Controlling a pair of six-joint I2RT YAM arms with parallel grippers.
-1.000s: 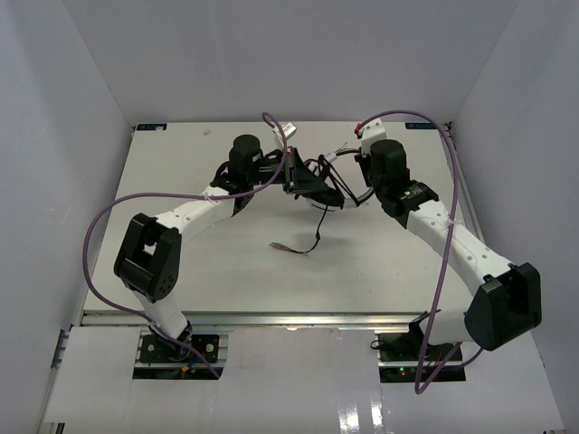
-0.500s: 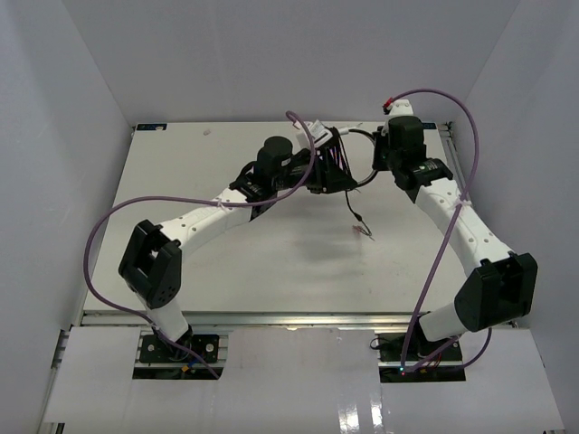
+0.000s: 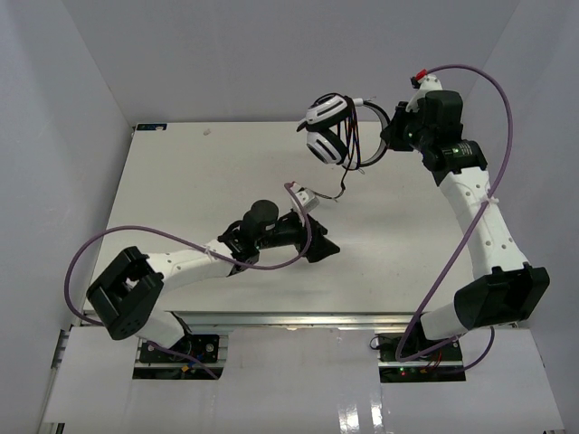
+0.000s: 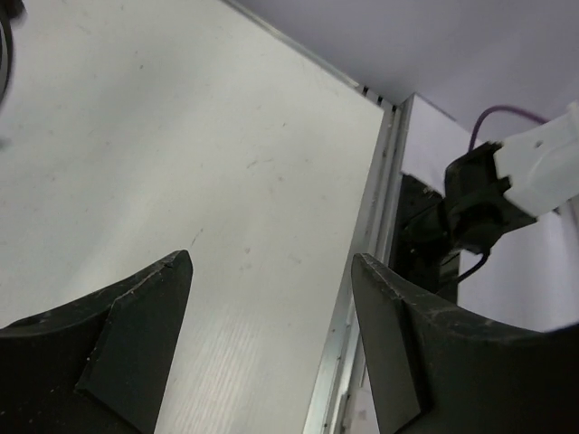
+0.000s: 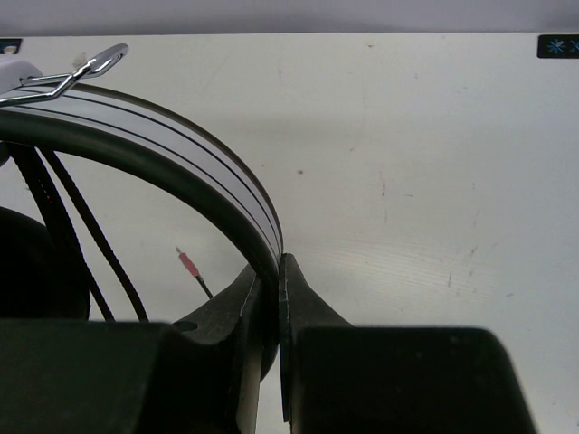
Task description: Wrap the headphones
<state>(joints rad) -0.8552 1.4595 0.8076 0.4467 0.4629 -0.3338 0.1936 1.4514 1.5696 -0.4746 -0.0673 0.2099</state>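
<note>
The headphones (image 3: 326, 134) hang at the back, left of the right gripper (image 3: 389, 136) — the left gripper (image 3: 318, 246) nearer.

Close view from just behind the right gripper (image 5: 276, 298), whose two dark jaws fill the bottom of the frame and are pinched together on the headband (image 5: 181, 145) of the headphones (image 5: 23, 258). The headband is a white curved strip with thin black lines and a dark underside, arching from the upper left down into the jaws, with a metal wire loop (image 5: 90, 63) at its top left. Thin black cable (image 5: 68, 217) strands hang beneath the arch, one ending in a small red tip (image 5: 187, 263) above the pale, lightly marked worktop (image 5: 434, 163).
</note>
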